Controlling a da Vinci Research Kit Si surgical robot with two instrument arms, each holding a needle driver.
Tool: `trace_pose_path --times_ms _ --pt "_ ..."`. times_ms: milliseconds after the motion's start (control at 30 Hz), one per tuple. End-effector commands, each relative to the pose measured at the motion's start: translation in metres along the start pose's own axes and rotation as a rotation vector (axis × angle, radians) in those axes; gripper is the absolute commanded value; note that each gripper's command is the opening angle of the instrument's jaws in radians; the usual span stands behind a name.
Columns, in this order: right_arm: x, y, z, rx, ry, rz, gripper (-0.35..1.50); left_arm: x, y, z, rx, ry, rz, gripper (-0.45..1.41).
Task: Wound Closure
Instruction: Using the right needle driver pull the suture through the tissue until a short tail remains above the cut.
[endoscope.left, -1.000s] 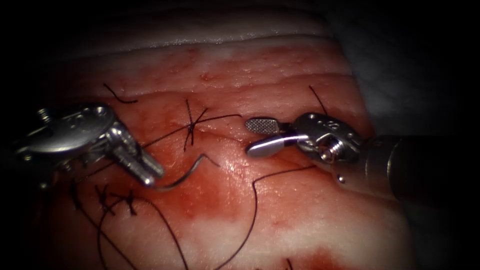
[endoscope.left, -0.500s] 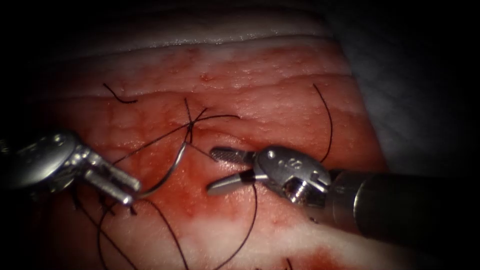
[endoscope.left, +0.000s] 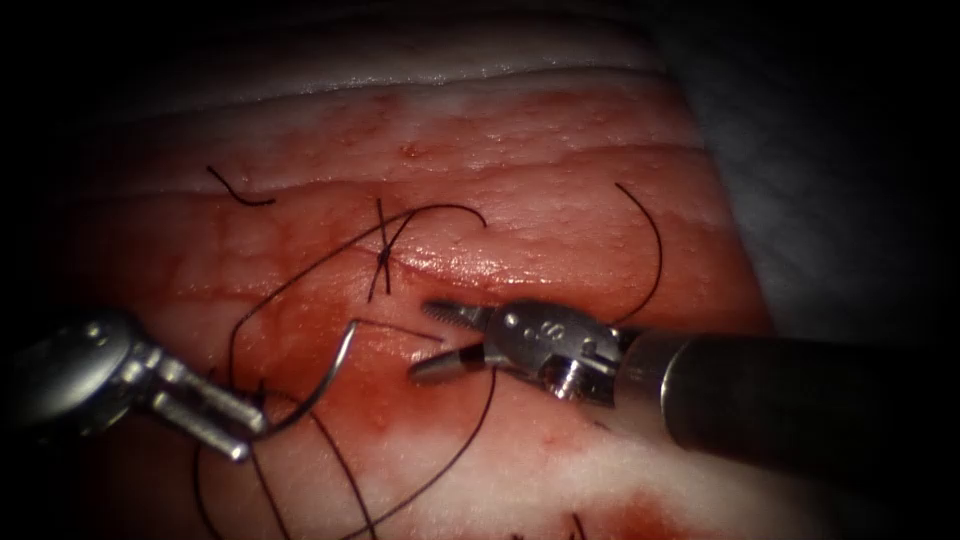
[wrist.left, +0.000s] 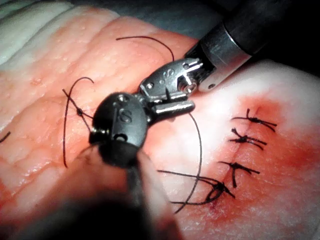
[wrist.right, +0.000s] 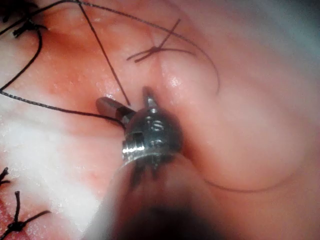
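Note:
At the lower left my left tool (endoscope.left: 252, 432) is shut on one end of the curved needle (endoscope.left: 325, 385). The needle arcs up and to the right above the tissue (endoscope.left: 560, 200), and none of it is in the tissue. From its free end a thin thread runs to the gap between my right tool's jaws (endoscope.left: 422, 340), which stand open and grip nothing. Black thread (endoscope.left: 470, 440) curves down from under the right tool. A knotted stitch (endoscope.left: 383, 255) lies just above both tools. The right wrist view shows the right tool (wrist.right: 127, 100) open over thread.
Several tied stitches (wrist.left: 247, 140) sit in a row on the tissue, with red fluid (endoscope.left: 400, 400) around them. A loose thread loop (endoscope.left: 655, 250) arcs over the right tool's shaft. A cut thread end (endoscope.left: 240, 190) lies at the upper left. The tissue's edge (endoscope.left: 720, 170) falls away at the right.
My right tool moved left and down, jaws open, to the needle's free end. My left tool drew back to the lower left with the needle. The thread by the knot slackened into a loop.

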Motion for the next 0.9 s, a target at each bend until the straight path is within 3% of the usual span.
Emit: trace_pose_path --times_ms 33,200,367,533,600,633,900 --pt "-0.0001 0.0002 0.0008 0.002 -0.009 0.005 0.59 -0.0001 -0.0004 0.0002 0.010 0.011 -0.002 -0.45" --pt "0.0003 -0.0002 0.0004 0.006 -0.007 0.009 0.51 0.0004 0.0000 0.0000 0.040 0.014 -0.002 -0.45" --pt "0.0018 -0.0013 -0.0005 0.026 0.016 0.026 0.27 0.0001 -0.0001 -0.0001 0.066 0.006 -0.007 -0.45" --pt "0.0020 -0.0015 -0.0005 0.025 0.018 0.029 0.20 0.0001 -0.0001 0.0000 0.081 0.001 -0.005 -0.45" --pt "0.0019 -0.0014 -0.0004 0.024 0.019 0.028 -0.01 0.0001 0.0001 0.0002 0.085 0.000 -0.005 -0.45" --pt "0.0018 -0.0013 -0.0004 0.026 0.019 0.028 -0.33 0.0002 0.0002 0.0002 0.090 -0.002 -0.005 -0.45" --pt "0.0029 -0.0019 -0.0012 -0.016 0.020 0.050 -0.35 0.0002 0.0010 0.0008 0.084 -0.002 -0.003 -0.45"
